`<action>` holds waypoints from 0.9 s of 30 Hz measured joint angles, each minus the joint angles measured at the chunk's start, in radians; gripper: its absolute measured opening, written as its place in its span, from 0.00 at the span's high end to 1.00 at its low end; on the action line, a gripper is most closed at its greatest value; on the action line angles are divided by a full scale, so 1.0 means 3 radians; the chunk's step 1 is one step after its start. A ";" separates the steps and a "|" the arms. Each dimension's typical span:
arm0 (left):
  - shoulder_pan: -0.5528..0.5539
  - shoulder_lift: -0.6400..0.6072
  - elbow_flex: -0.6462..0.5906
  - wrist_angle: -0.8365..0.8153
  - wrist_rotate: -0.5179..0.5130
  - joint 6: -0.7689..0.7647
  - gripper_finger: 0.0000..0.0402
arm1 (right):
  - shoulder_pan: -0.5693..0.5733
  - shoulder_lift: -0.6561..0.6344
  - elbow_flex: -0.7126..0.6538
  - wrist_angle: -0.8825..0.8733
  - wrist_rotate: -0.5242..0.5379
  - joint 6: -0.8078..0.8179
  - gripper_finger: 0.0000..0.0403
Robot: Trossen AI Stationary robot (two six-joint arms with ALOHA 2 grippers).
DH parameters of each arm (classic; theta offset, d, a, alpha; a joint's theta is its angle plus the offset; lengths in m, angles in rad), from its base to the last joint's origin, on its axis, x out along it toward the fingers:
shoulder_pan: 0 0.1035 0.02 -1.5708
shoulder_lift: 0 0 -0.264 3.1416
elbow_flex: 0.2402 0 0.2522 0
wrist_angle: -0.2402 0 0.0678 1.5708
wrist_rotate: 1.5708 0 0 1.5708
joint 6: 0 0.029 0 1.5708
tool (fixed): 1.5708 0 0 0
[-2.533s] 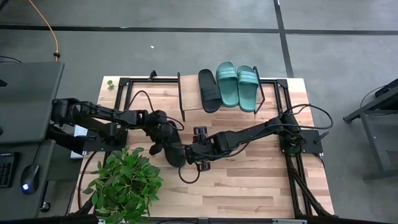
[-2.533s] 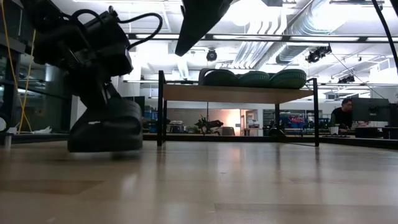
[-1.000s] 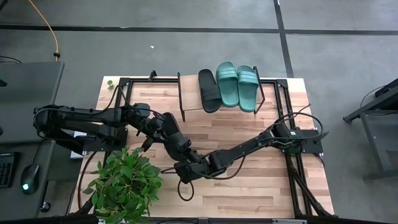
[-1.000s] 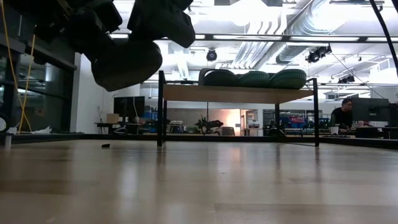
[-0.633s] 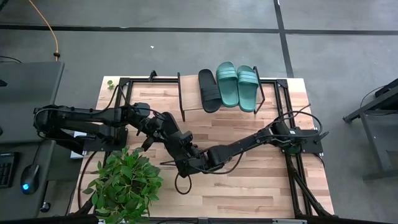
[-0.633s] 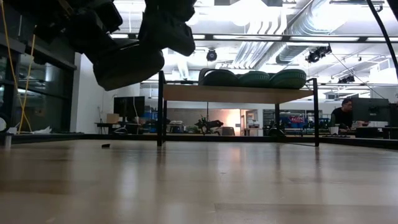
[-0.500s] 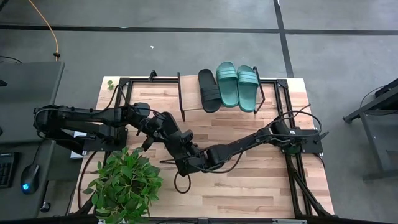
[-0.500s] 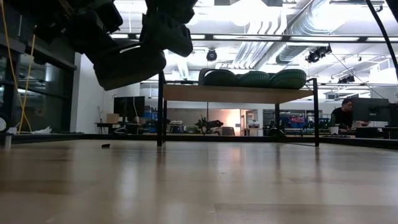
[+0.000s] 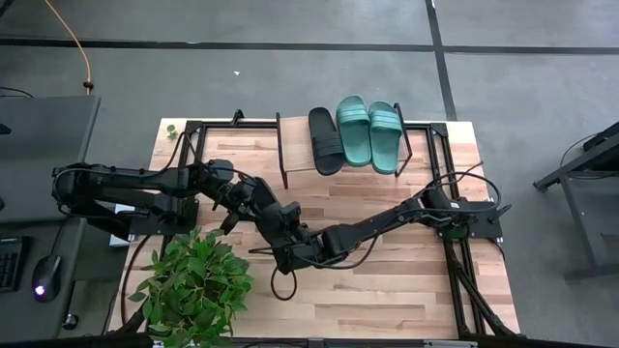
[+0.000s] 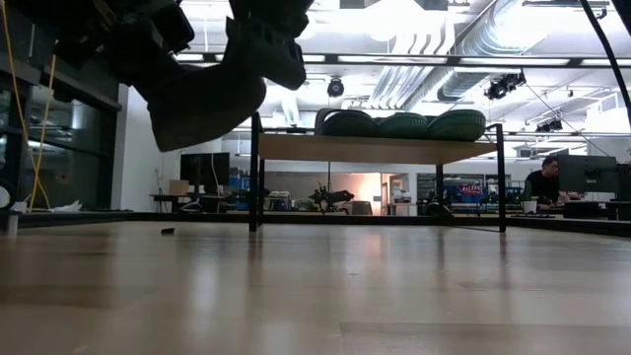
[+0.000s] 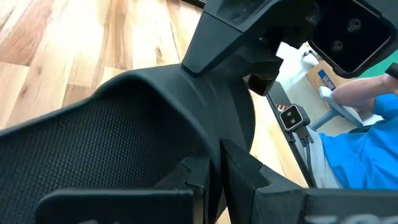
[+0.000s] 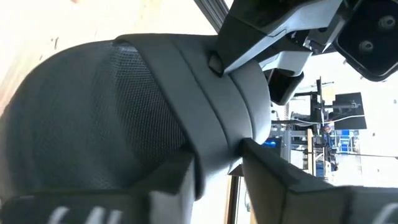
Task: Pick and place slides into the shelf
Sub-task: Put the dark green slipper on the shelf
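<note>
Left pincer (image 11: 214, 171) clamps black slide (image 11: 124, 137) | writing: unreadable

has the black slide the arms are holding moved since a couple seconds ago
Yes. The black slide was resting on the table; now it hangs above it, left of the shelf.

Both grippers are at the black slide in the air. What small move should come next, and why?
Probably the right gripper should finish closing on the black slide. Its fingers straddle the slide's edge, the left gripper holds it clear of the table, and the shelf lies on the right arm's side.
</note>
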 joint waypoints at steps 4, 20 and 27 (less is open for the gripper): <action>0.0000 0.0000 0.0000 -0.0004 -0.0020 0.0000 0.95 | 0.0000 0.0000 0.0000 -0.0018 0.0001 0.0016 0.88; -0.0003 0.0000 0.0000 -0.0001 -0.0202 -0.0003 0.95 | 0.0000 0.0000 0.0000 -0.0084 0.0013 0.0099 0.99; -0.0003 0.0000 0.0000 -0.0010 -0.0211 0.0125 0.95 | 0.0000 0.0000 0.0000 -0.0084 0.0006 0.0108 1.00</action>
